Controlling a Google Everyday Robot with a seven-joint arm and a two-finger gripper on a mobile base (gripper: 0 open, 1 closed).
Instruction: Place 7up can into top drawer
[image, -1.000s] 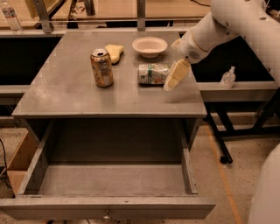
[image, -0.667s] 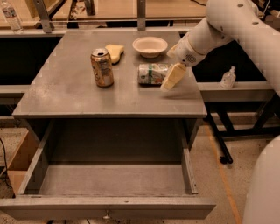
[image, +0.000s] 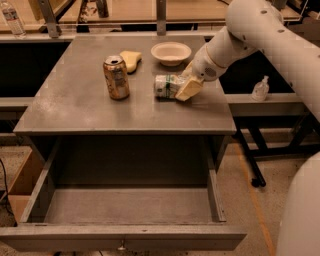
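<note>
Readable text: none.
7up can (image: 167, 86): green markings, not legible.
gripper (image: 184, 90): at the can's 3 o'clock end.

Kinda dim, warm light is cast from above; the top drawer (image: 125, 206) is kept shadowy, and soft shadow is thrown under the gripper (image: 186, 88) beside the 7up can (image: 167, 86).

One near, raised front view looks down over top drawer (image: 125, 238) onto tabletop (image: 75, 107); hand (image: 183, 89) mid-right.
</note>
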